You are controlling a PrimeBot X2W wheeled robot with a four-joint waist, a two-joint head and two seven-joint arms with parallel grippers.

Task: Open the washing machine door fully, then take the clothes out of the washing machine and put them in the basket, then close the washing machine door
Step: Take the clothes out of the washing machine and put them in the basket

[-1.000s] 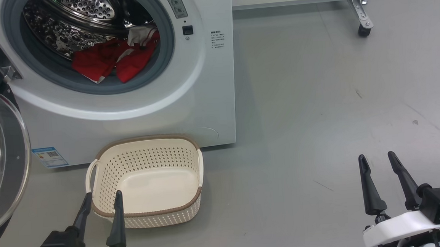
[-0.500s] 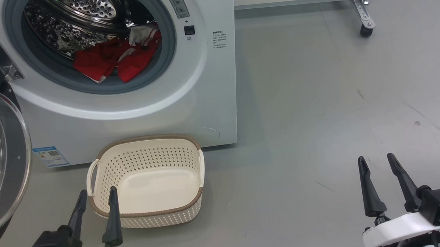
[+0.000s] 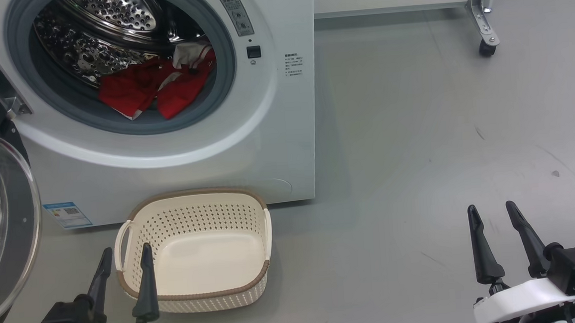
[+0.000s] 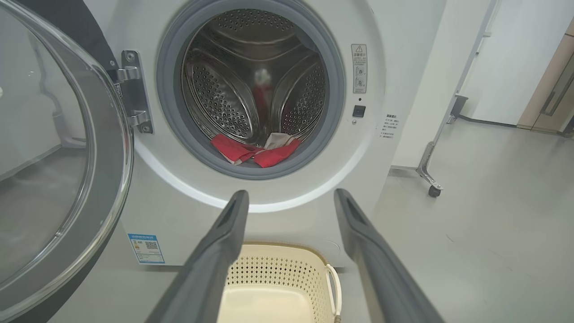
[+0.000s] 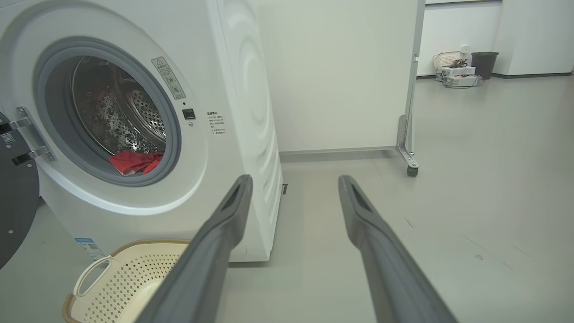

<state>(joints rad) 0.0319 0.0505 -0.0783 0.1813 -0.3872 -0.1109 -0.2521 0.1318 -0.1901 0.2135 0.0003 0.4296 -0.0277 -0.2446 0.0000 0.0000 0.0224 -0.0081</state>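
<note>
The white washing machine (image 3: 266, 148) stands with its drum exposed. Its door (image 3: 16, 223), black rim and clear glass bowl, hangs swung out on the left. Red clothes (image 3: 153, 87) with white trim lie at the front of the steel drum. The cream basket (image 3: 194, 193) sits on the floor below the opening, with nothing in it. My left gripper (image 3: 126, 248) is open by the basket's near left corner and looks at the drum (image 4: 290, 193). My right gripper (image 3: 490, 205) is open over bare floor to the right (image 5: 295, 178). Neither holds anything.
A white panel on a metal foot with a caster wheel (image 3: 485, 47) stands behind the machine to the right. Grey floor (image 3: 416, 148) stretches to the right of the machine. A dark bin (image 5: 484, 63) and some boxes sit by the far wall.
My left gripper shifted a little left by the lower left of the basket. The whole head picture then slid down, so the camera moved. The clothes and basket stay put; my right gripper moved forward with the camera.
</note>
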